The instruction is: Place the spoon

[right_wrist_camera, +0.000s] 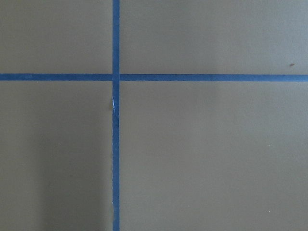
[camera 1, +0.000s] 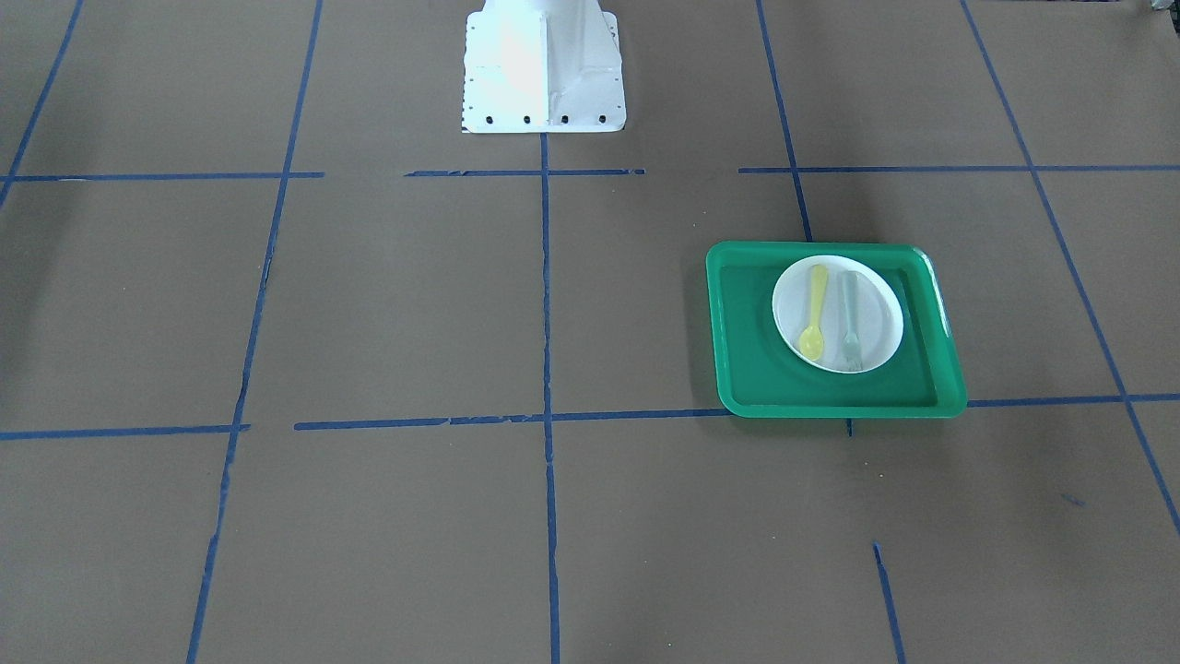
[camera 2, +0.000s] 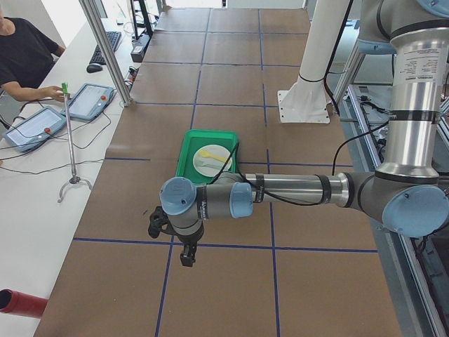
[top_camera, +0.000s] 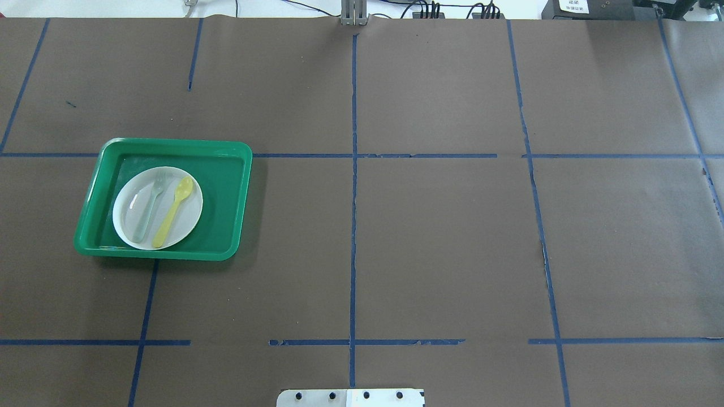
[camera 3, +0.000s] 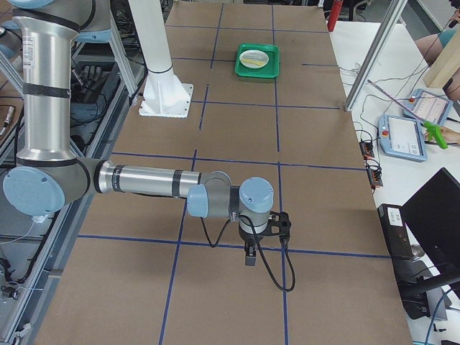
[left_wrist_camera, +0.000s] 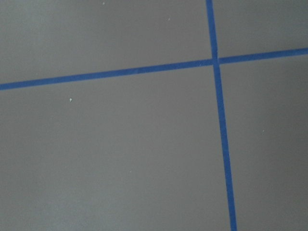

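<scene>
Table (top_camera: 452, 254): brown paper all over, ruled into big squares by blue tape.
Left arm (camera 2: 295, 189): stretched out low from the robot's edge toward the table's left end, forearm level, wrist over a tape crossing.
Right arm (camera 3: 144, 180): same pose at the table's right end, forearm level and wrist over a tape line.
Tray (top_camera: 169, 142): green and rectangular, sitting in the table's left half, between the robot's edge and the operators' edge.
Left gripper (camera 2: 156, 225): hangs off the wrist, well apart from the tray; can't tell how its fingers are set.
Right gripper (camera 3: 279, 224): far from the tray at the other end; its fingers can't be read from here either.
Plate (top_camera: 186, 217): white and round, lying near the tray's middle.
Fork (top_camera: 150, 209): pale grey-green, flat on the plate, tines toward the operators' edge.
Spoon (top_camera: 172, 212): there it is, yellow, on the plate just beside the fork on the side nearer the table's middle, bowl toward the operators' edge.
</scene>
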Controlling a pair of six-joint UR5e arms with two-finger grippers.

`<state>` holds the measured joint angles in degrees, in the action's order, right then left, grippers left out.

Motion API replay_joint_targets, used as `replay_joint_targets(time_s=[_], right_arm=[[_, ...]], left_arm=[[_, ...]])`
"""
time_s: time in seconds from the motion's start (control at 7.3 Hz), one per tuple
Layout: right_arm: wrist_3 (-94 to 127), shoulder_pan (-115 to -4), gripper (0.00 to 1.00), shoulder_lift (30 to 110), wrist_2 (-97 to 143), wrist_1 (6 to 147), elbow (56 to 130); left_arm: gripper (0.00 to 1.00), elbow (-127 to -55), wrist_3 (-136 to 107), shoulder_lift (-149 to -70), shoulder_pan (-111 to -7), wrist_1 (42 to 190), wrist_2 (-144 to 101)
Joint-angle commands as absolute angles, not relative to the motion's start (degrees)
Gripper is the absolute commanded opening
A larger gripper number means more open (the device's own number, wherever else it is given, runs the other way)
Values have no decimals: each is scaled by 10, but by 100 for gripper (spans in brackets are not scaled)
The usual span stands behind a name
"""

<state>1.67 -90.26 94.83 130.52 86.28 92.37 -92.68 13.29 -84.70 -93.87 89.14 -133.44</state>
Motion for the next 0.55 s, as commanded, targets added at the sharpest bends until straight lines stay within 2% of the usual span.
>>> replay_joint_targets(time_s=[0.0,0.27,0.41], right_arm=[[17,-903,100,948,1305,862,924],[17,-903,100,948,1304,862,924],[17,-903,100,948,1305,862,924]], left_arm=[[100,-933,134,-808,-940,921,-1346],[100,-993,115,-816,-925,924,-1418],[100,-1018,71,-818,-878,925,-1443]])
